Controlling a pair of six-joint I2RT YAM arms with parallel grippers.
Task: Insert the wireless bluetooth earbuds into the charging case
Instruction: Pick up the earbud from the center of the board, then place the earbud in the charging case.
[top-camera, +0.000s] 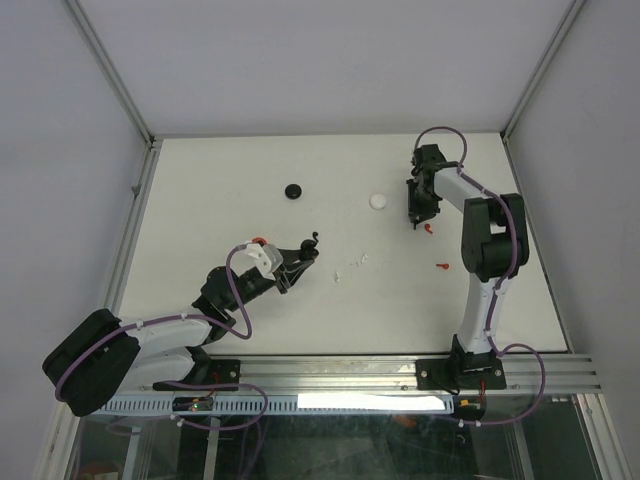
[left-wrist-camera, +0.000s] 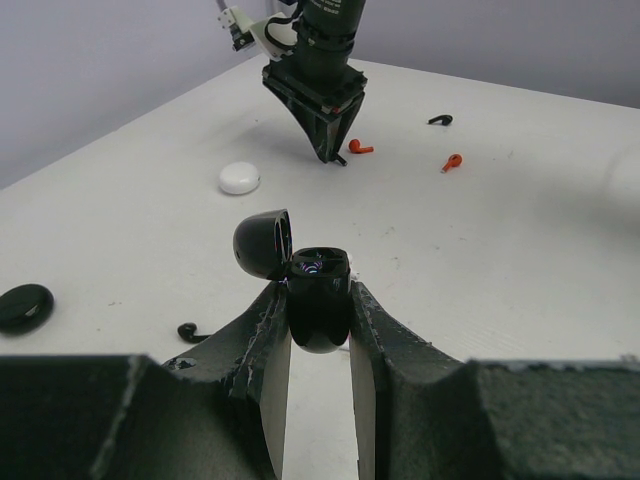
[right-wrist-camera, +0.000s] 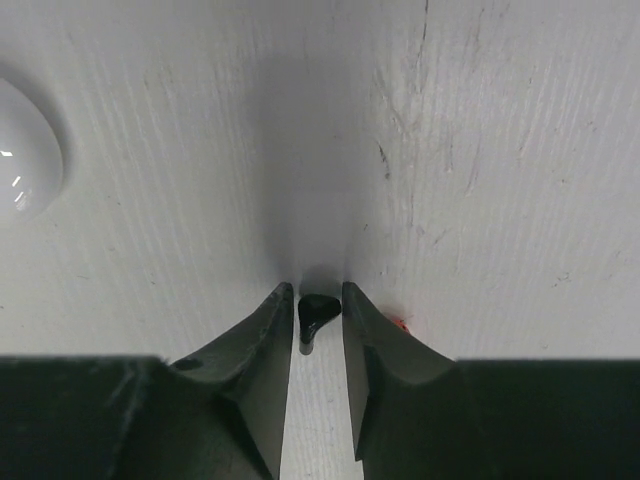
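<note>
My left gripper (left-wrist-camera: 320, 318) is shut on the black charging case (left-wrist-camera: 320, 295) and holds it above the table with its lid (left-wrist-camera: 262, 243) flipped open to the left. In the top view the case (top-camera: 300, 255) is left of centre. My right gripper (top-camera: 415, 215) points straight down at the table on the far right. Its fingers (right-wrist-camera: 275, 320) have closed in on a black earbud (right-wrist-camera: 316, 315) lying on the surface, with barely a sliver of gap. A red earbud (right-wrist-camera: 398, 322) peeks out beside the right finger.
A second red earbud (top-camera: 442, 266) lies nearer the right arm. Black earbuds (left-wrist-camera: 440, 120) (left-wrist-camera: 190, 331) rest on the table. Two white earbuds (top-camera: 340, 272) (top-camera: 362, 259) lie mid-table. A white disc (top-camera: 378, 201) and a black disc (top-camera: 293, 190) sit farther back.
</note>
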